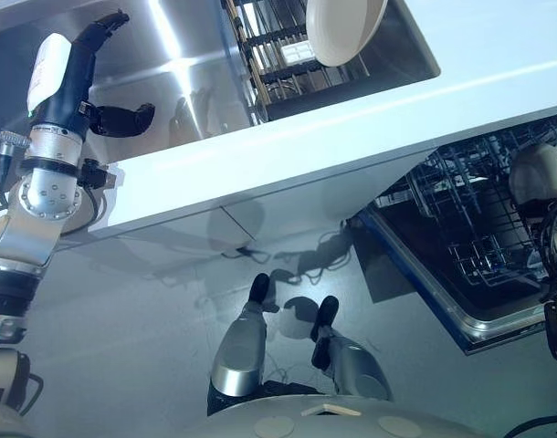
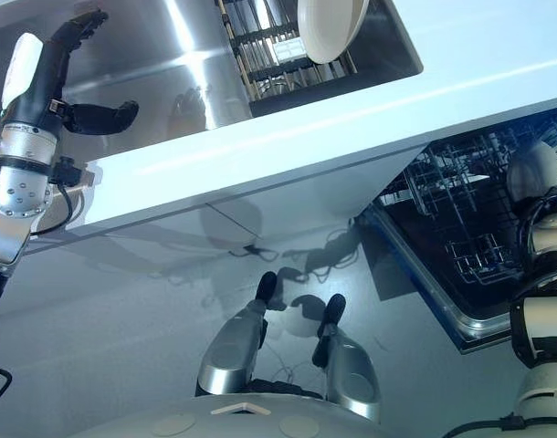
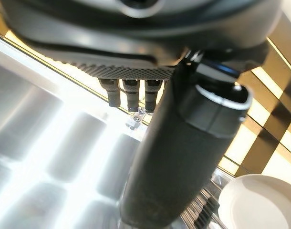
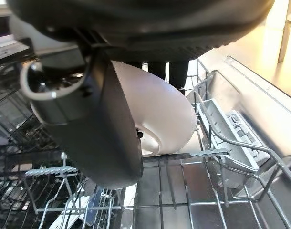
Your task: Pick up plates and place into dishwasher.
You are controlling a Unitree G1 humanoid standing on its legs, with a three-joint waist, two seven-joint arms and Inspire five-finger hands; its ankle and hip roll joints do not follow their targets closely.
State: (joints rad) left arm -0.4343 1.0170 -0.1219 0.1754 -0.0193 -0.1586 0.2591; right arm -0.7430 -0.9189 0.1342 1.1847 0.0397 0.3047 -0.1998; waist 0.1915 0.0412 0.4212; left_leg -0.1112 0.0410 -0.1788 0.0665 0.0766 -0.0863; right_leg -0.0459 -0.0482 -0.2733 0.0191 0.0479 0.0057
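Observation:
A white plate [image 4: 160, 114] hangs over the wire dishwasher rack [image 4: 207, 191], tilted on its edge. My right hand [image 4: 93, 129] is shut on it, thumb across its face and fingers behind its rim. The same plate [image 1: 537, 175] shows at the far right above the open dishwasher rack [image 1: 461, 219]. A second white plate [image 1: 342, 27] stands on edge in a black drying rack [image 1: 269, 64] inside the steel sink [image 1: 187, 82]. My left hand [image 1: 68, 82] hovers open over the sink's left part, apart from that plate [image 3: 262, 200], its thumb [image 3: 183, 157] stretched out.
A white counter [image 1: 352, 137] runs between the sink and the dishwasher below it. The dishwasher's lower edge [image 1: 443, 301] juts out over the floor. A grey plastic holder [image 4: 226, 129] sits along the rack's side beside the held plate.

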